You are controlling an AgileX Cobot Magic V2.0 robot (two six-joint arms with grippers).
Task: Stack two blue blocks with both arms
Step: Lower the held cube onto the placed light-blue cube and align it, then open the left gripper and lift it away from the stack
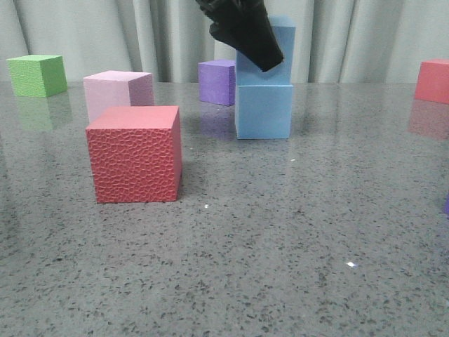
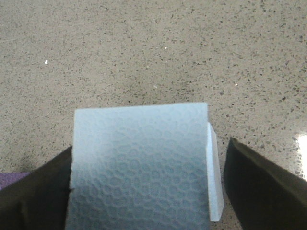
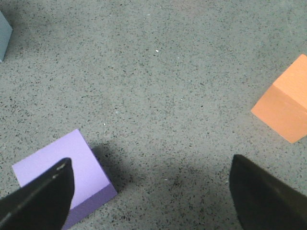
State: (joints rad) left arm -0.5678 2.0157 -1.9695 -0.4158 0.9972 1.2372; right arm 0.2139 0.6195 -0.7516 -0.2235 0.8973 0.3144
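Note:
Two light blue blocks stand stacked at the middle back of the table: the lower block (image 1: 263,111) on the table, the upper block (image 1: 279,43) on top of it. My left gripper (image 1: 242,31) hangs over the upper block and hides part of it. In the left wrist view the upper block (image 2: 139,167) lies between the fingers of the left gripper (image 2: 148,158). The left finger is against it and the right finger (image 2: 259,187) stands apart with a visible gap. An edge of the lower block (image 2: 215,177) shows beside it. My right gripper (image 3: 149,165) is open and empty above the table.
A red cube (image 1: 135,153) stands front left, with a pink cube (image 1: 118,91) and a green cube (image 1: 36,74) behind it. A purple cube (image 1: 216,81) sits left of the stack, and another red cube (image 1: 433,81) is far right. Under my right gripper are a purple cube (image 3: 62,167) and an orange cube (image 3: 288,100).

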